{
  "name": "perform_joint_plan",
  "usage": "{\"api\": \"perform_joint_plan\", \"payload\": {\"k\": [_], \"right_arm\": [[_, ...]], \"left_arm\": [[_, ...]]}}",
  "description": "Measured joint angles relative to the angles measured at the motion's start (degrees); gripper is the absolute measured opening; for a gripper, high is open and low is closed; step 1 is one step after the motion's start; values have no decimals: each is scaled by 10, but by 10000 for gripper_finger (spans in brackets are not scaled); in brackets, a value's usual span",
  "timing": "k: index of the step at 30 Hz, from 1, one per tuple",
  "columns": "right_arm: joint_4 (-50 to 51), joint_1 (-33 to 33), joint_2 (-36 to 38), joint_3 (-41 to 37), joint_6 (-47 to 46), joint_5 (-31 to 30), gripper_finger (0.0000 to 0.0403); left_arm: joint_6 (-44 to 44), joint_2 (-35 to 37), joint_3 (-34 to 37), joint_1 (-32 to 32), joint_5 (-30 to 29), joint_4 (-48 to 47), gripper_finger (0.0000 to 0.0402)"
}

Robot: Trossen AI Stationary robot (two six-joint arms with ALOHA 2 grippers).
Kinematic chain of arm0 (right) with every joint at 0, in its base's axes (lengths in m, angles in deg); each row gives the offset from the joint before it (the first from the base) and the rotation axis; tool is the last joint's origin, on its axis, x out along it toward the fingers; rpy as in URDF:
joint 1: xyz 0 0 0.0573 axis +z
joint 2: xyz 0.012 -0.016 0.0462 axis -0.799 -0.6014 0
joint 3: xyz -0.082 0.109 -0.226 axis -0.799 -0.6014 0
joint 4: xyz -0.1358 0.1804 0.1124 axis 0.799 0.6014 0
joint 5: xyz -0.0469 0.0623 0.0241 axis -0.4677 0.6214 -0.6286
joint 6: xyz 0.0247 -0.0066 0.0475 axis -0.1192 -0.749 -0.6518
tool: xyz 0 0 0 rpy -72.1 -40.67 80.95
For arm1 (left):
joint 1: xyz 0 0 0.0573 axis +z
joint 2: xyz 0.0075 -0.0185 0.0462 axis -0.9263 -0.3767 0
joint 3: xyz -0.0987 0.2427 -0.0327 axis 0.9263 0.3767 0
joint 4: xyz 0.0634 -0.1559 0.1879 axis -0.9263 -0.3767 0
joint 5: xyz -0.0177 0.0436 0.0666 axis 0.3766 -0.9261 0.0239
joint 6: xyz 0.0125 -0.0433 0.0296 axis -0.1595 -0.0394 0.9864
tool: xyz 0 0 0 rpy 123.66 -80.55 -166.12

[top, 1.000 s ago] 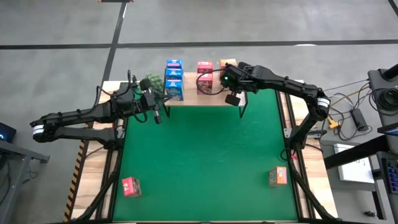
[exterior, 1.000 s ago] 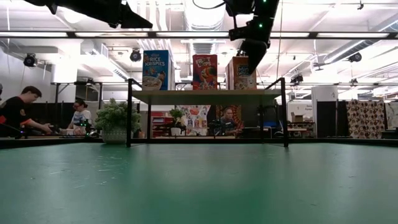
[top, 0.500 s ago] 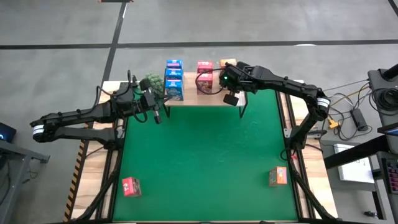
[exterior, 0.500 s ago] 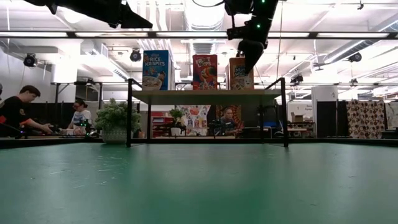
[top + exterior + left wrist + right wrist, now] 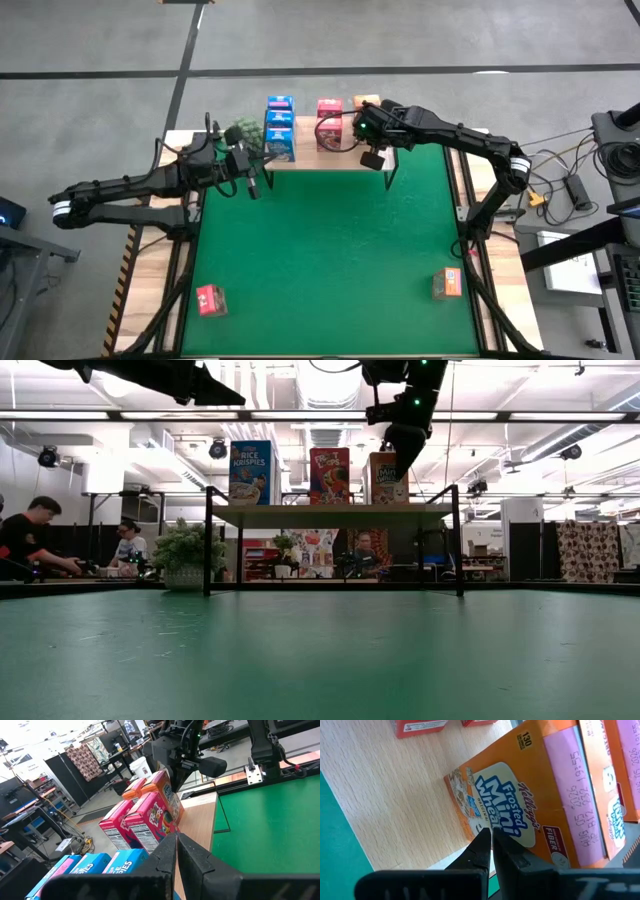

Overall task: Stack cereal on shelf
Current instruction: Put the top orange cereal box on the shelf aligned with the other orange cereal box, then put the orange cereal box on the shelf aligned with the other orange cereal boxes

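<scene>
On the shelf (image 5: 310, 156) at the table's far edge stand blue cereal boxes (image 5: 280, 125), pink-red ones (image 5: 328, 120) and two orange ones (image 5: 366, 103), all upright on their bases. My right gripper (image 5: 492, 834) is shut and hangs over the shelf's right end, in front of an orange Frosted Mini-Wheats box (image 5: 520, 805). In the low view that gripper (image 5: 398, 455) overlaps the box's top. My left gripper (image 5: 176, 842) is shut and waits near the shelf's left end. A pink-red box (image 5: 210, 298) and an orange box (image 5: 446, 284) lie on the green mat near the table's near edge. My right gripper's shut fingertips (image 5: 485, 840) stand against the orange box's printed front face (image 5: 502, 822), coming slanting down from the table's near right. Whether they touch the box, I cannot tell. The box stands upright on the shelf.
A green leafy plant (image 5: 243, 133) sits beside the shelf's left end, close to my left gripper (image 5: 250, 185). The shelf's black legs (image 5: 208, 540) stand on the mat. The middle of the green mat (image 5: 320, 250) is open. People sit in the room behind the table.
My right gripper has moved a little in front of an orange box on the shelf, so more of the box's face shows in the low view. The left arm has kept still.
</scene>
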Motion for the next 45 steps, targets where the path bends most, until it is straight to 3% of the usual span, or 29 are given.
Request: {"api": "perform_joint_plan", "payload": {"k": [11,29,39,45], "right_arm": [[16,40,21,0,-75,15,9],[42,195,20,0,-461,372,9],[138,335,22,-31,-725,374,9],[140,409,23,-47,-830,331,9]], "left_arm": [[0,0,0,0,0,0,0],[-3,0,0,0,0,1,0],[-3,0,0,0,0,1,0],[-3,0,0,0,0,0,0]]}}
